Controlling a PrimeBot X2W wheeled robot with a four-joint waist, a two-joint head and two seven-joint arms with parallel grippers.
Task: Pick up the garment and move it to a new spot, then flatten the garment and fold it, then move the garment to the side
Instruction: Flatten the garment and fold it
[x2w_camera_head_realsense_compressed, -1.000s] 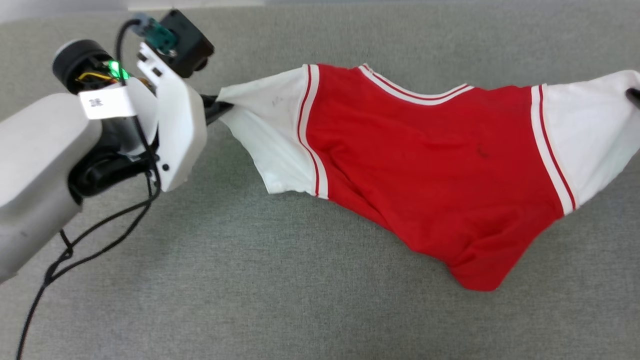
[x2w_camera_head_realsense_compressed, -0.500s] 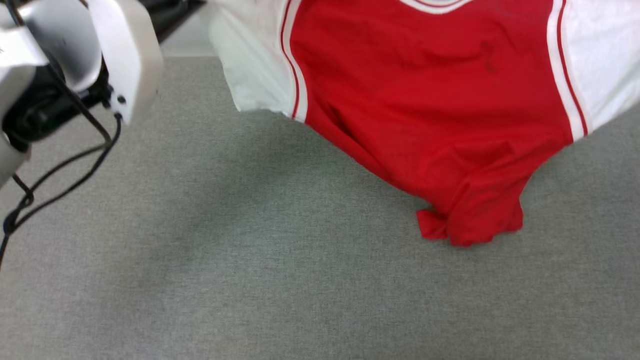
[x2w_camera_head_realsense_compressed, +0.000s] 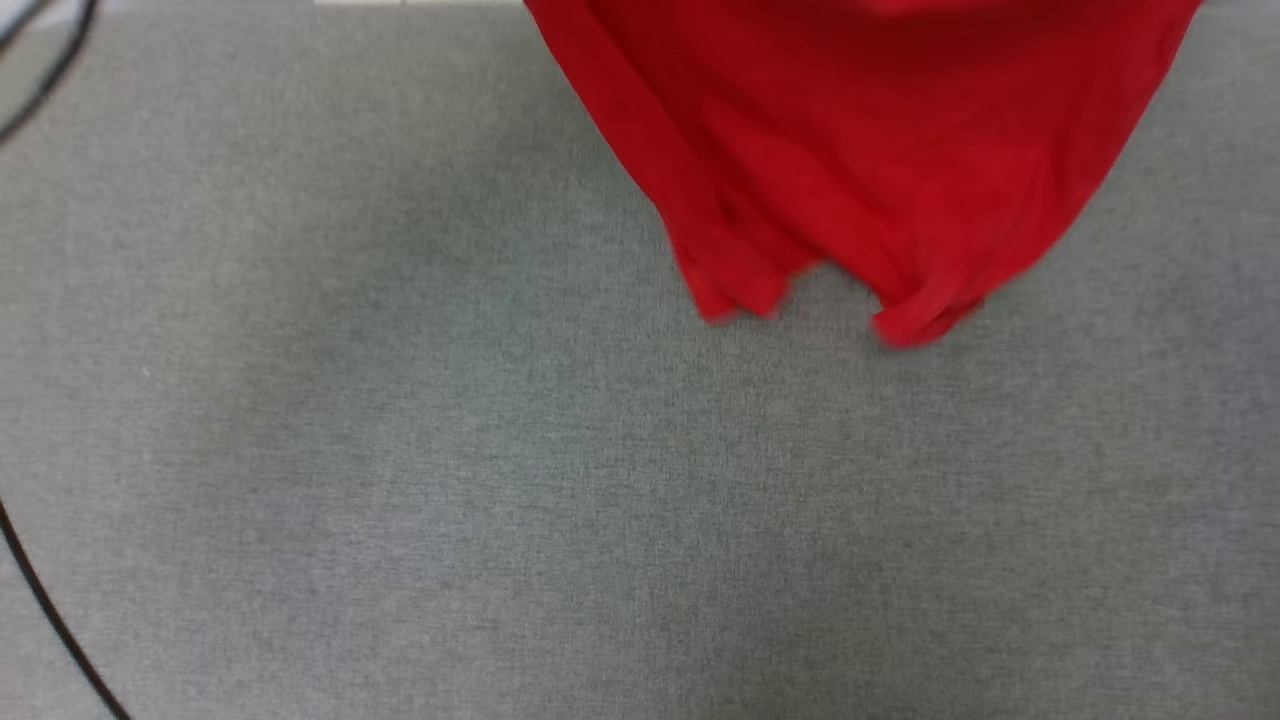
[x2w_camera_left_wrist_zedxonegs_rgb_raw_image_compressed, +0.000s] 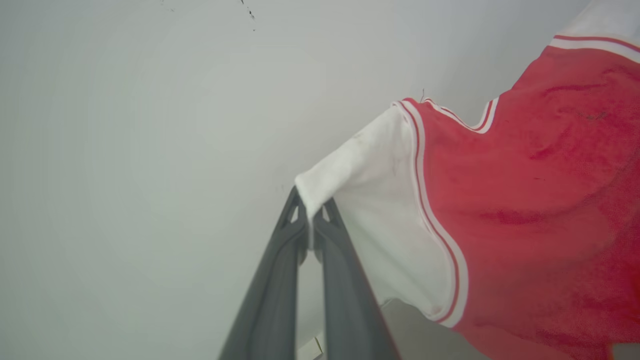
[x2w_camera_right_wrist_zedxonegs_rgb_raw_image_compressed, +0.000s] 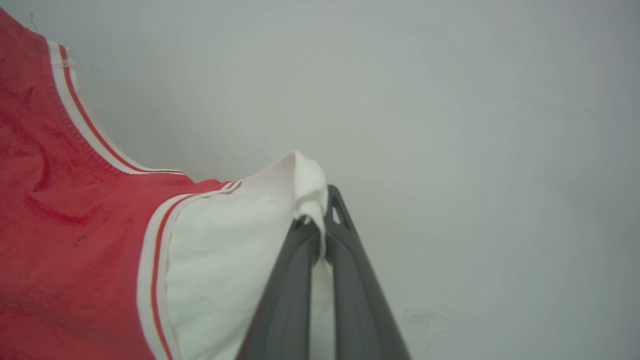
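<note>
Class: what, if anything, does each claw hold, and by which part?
Both hold the red jersey T-shirt: the left claw pinches the tip of one white sleeve, the right claw the other's.

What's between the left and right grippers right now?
The garment itself: left gripper and right gripper each pinch a white sleeve, with the red body hanging between them. Both wrist views show it.

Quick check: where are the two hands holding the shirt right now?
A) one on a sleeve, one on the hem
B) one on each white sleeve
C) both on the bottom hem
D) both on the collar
B: the left hand is shut on one white sleeve's tip and the right hand on the other's, with the shirt hanging between them.
</note>
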